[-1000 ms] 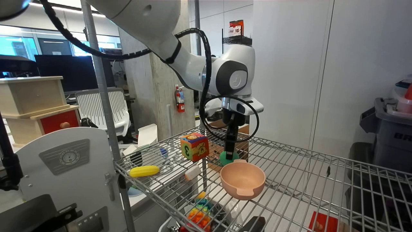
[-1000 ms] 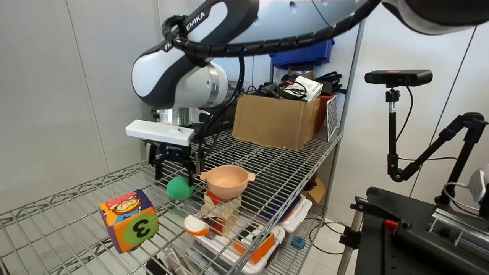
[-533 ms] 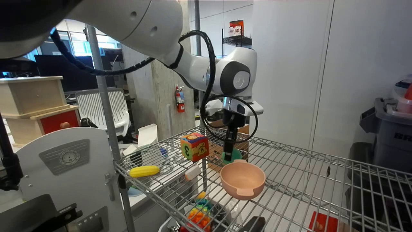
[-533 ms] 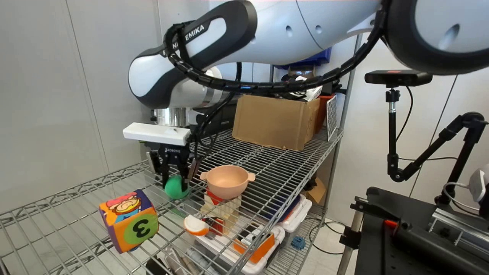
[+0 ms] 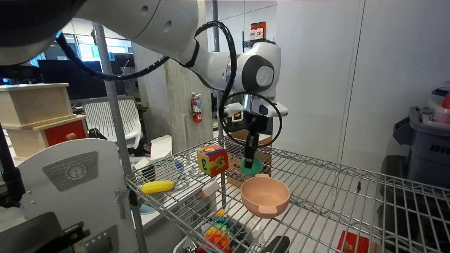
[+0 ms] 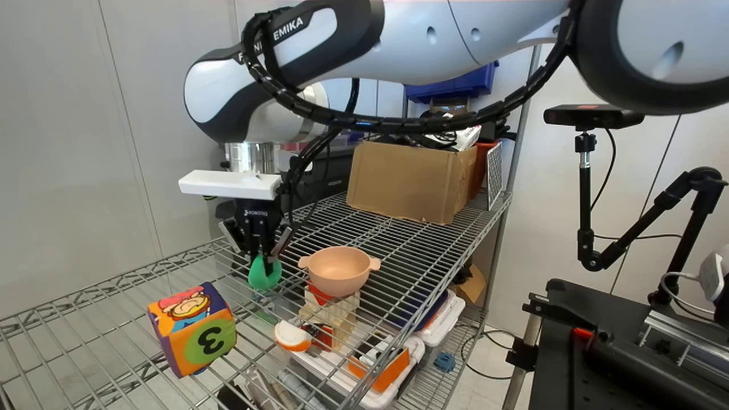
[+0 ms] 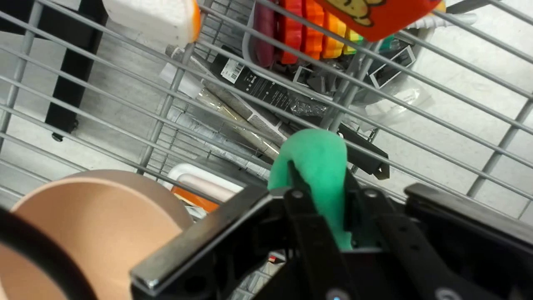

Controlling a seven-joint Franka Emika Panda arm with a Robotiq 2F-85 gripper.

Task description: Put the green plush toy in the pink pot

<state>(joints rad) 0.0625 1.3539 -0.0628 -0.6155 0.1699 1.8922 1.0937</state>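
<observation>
My gripper is shut on the green plush toy, whose soft body is squeezed narrow between the black fingers and bulges out past their tips. In both exterior views the toy hangs at the gripper's lower end, seemingly just above the wire shelf. The pink pot, wide and shallow with two small handles, sits upright on the shelf close beside the toy. Its rounded wall is apart from the gripper. In the wrist view the pot fills the lower left, partly covered by a dark cable.
A multicoloured cube lies on the wire shelf near the toy. A white and orange piece and a yellow banana-shaped thing are also on the shelf. A cardboard box stands farther back.
The gripper was already around the green toy and closed on it, pinching it. In the last half second, arm and toy have risen slightly. The pot and cube have not moved.
</observation>
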